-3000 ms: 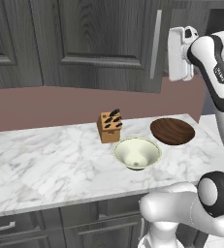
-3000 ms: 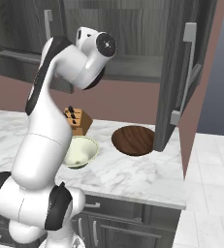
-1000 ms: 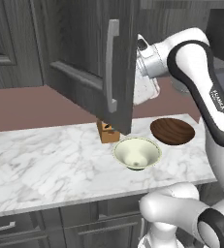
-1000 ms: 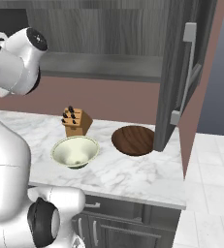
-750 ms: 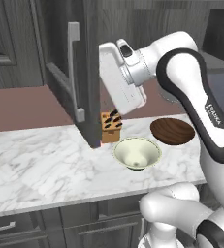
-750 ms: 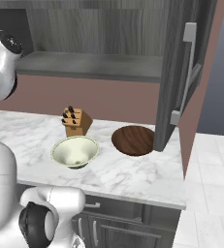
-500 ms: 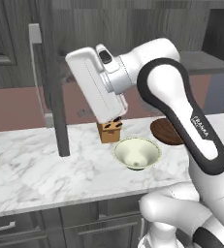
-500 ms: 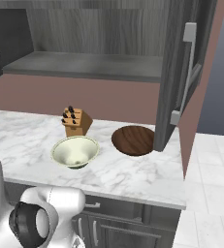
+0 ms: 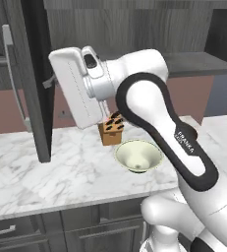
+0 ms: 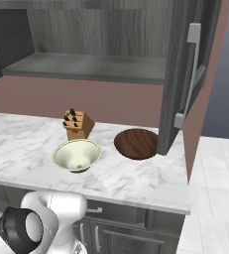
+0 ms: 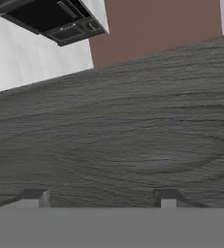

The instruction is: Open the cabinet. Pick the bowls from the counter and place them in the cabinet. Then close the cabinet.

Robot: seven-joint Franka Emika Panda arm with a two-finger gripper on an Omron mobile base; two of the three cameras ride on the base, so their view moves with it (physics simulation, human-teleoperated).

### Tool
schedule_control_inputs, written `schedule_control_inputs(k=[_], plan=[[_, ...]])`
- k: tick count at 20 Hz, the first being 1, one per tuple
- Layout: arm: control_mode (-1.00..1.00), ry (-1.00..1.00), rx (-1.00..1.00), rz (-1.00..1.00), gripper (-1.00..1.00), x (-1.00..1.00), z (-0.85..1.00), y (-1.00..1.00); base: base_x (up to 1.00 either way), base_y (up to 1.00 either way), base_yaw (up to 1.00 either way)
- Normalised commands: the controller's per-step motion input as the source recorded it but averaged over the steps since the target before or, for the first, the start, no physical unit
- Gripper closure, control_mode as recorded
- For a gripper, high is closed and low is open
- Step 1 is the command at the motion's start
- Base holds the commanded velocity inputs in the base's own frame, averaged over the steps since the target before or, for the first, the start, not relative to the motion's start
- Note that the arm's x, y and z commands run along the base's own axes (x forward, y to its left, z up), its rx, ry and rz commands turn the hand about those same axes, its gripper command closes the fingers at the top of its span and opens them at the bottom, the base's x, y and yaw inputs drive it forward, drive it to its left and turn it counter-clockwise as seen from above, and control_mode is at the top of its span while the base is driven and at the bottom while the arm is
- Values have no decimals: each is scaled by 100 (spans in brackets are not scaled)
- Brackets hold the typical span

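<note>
Jaws parted, fingertips just peeking up at the bottom of the hand view, well apart, nothing between them. Facing a broad stretch of dark wood grain, the inner face of the left cabinet door, seen close; whether touching it, cannot tell. Gripper seen in the left base view at the end of the flat white hand, just beside the swung-out left door, at about the height of its long silver handle.

Arm bent in a high arch from the lower right, crossing in front of the counter and hiding part of what lies behind.

Cabinet open on both sides: left door turned edge-on toward the camera in the left base view, right door swung out with its silver bar handle showing in the right base view. Dark shelf inside bare.

Both bowls on the white marble, not yet in the cabinet. Cream bowl nearer the front edge, upright, deep, with a darker rim; also plain in the left base view, just below the arm. Brown wooden bowl to its right and a little farther back, near the lower corner of the right door, apart from the cream one. Small tan knife block behind the cream bowl, near the reddish-brown back wall, dark handles sticking up.

Lower drawer fronts under the counter edge.
</note>
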Motion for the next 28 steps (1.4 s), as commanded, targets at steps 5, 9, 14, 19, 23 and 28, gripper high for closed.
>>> schedule_control_inputs(k=[5,9,14,19,23,28], plan=[[-100,5,0,-26,-100,-59,8,-91,0,0,0],[-100,27,0,-36,-100,-53,18,-100,0,0,0],[-100,47,1,-45,-100,-31,25,-99,0,0,0],[-100,50,6,-53,-100,-28,8,-81,0,0,0],[-100,42,5,-61,-100,-33,-9,-50,0,0,0],[-100,25,7,-54,-100,0,-44,-19,0,0,0]])
